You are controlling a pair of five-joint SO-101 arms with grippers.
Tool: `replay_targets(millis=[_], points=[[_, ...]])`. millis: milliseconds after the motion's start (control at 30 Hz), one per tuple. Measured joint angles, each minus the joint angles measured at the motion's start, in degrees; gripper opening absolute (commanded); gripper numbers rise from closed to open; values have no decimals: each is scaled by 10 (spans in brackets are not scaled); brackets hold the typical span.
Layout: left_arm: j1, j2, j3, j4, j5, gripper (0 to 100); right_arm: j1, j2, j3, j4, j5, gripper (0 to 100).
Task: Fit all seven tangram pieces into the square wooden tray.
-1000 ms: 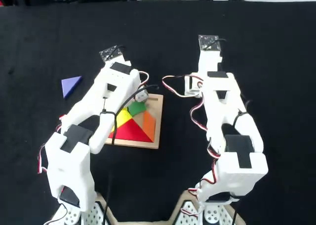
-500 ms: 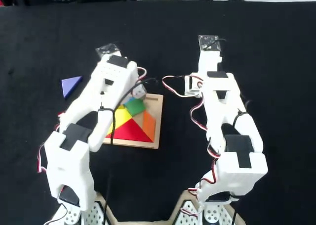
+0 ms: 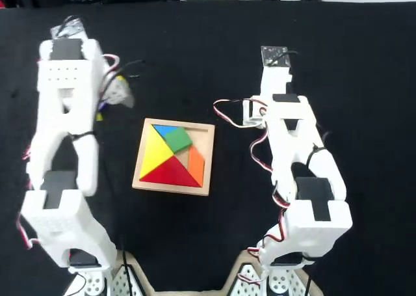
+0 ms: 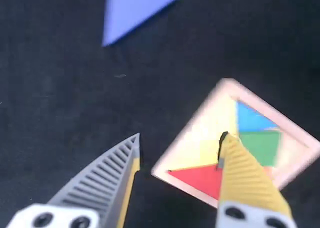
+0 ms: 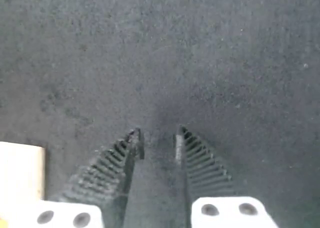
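Your left claw hangs open and empty, the blue triangle ahead on the tabletop, apart from the tray. Centre over it, pinch two edges, lift flat. Your right claw, slightly parted, holds nothing.

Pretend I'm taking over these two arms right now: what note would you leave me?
Left gripper: open, empty, above the table between the violet triangle and the tray.
Right gripper: slightly open, empty, over bare table beside the tray.
Done: red piece, yellow piece, blue piece, green piece and orange piece lie in the tray.
Left: the violet triangle lies outside; bare wood remains in the tray.
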Motion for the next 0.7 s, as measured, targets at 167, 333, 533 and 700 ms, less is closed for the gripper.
replay_targets(millis=[167,333,533,700], points=[[-109,10,111,-117,-7,253,-74,1,-14,43,98,11],[-125,10,220,-279,-8,253,-141,-14,-98,151,92,11],[-112,10,362,-484,-8,252,-235,-31,-160,233,76,11],[-134,10,362,-494,8,252,-293,-7,-188,236,76,11]])
